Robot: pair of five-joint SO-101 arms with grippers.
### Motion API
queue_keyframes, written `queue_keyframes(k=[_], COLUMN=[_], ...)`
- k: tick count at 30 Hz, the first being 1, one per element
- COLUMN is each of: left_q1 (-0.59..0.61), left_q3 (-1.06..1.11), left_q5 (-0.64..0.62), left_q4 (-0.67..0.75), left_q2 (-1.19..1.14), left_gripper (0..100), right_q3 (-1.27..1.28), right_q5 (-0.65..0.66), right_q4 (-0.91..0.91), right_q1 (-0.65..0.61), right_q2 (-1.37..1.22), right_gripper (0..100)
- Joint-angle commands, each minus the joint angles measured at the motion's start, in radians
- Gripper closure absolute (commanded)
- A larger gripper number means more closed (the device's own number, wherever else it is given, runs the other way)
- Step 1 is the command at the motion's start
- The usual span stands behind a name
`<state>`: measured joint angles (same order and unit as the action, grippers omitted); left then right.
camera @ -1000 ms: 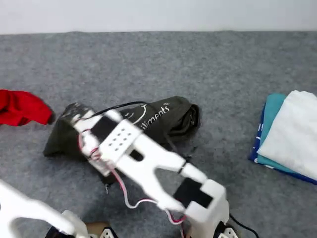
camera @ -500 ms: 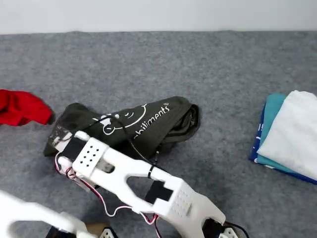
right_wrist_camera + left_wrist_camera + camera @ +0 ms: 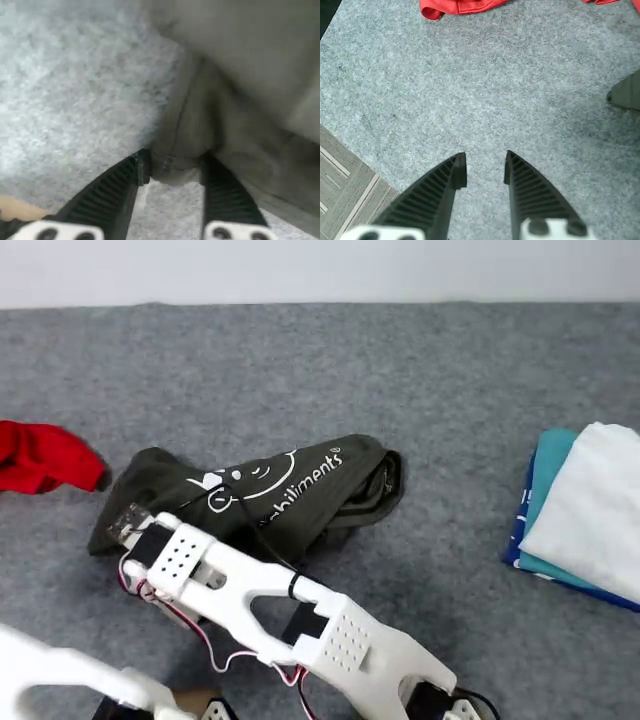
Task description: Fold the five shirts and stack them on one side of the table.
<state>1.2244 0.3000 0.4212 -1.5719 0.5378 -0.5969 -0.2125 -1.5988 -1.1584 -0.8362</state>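
Note:
A dark olive shirt (image 3: pixel 290 485) with white print lies crumpled left of the table's middle. My right gripper (image 3: pixel 125 525) sits at its near left corner, and in the right wrist view this gripper (image 3: pixel 172 170) is closing on the shirt's hem (image 3: pixel 175 150), with fabric bunched between the fingers. A red shirt (image 3: pixel 45 455) lies crumpled at the far left. My left gripper (image 3: pixel 484 172) hovers open over bare grey mat, with the red shirt (image 3: pixel 460 5) ahead of it and nothing between its fingers. On the right, a folded white shirt (image 3: pixel 590 505) tops a teal one (image 3: pixel 548 475) and a blue one (image 3: pixel 522 530).
The right arm's white links (image 3: pixel 300 625) stretch across the front of the table. Part of the left arm (image 3: pixel 40 665) shows at the front left corner. The grey mat's edge (image 3: pixel 365 165) borders wooden flooring (image 3: pixel 340 175) close to the left gripper.
The right arm swung down toward the front left onto the dark shirt's corner; more of the shirt's white print now shows. The stack and the red shirt have not moved.

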Motion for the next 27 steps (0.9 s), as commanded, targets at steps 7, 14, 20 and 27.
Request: queue_keyframes(k=[7, 14, 20, 27], left_q1=[-0.002, -0.003, -0.003, -0.034], left_q3=[-0.002, -0.005, -0.004, -0.004], left_q5=[0.005, 0.005, 0.005, 0.005], left_q4=[0.025, 0.025, 0.023, 0.015], left_q2=[0.031, 0.031, 0.031, 0.032], left_gripper=[87, 87, 87, 87], right_q3=[-0.037, -0.166, -0.163, 0.084], right_q5=[0.107, 0.284, 0.348, 0.35], right_q4=[-0.013, -0.197, -0.199, -0.2], right_q1=[0.044, 0.114, 0.173, 0.22], right_q2=[0.015, 0.163, 0.343, 0.59], right_gripper=[98.7, 98.7, 98.8, 98.8])
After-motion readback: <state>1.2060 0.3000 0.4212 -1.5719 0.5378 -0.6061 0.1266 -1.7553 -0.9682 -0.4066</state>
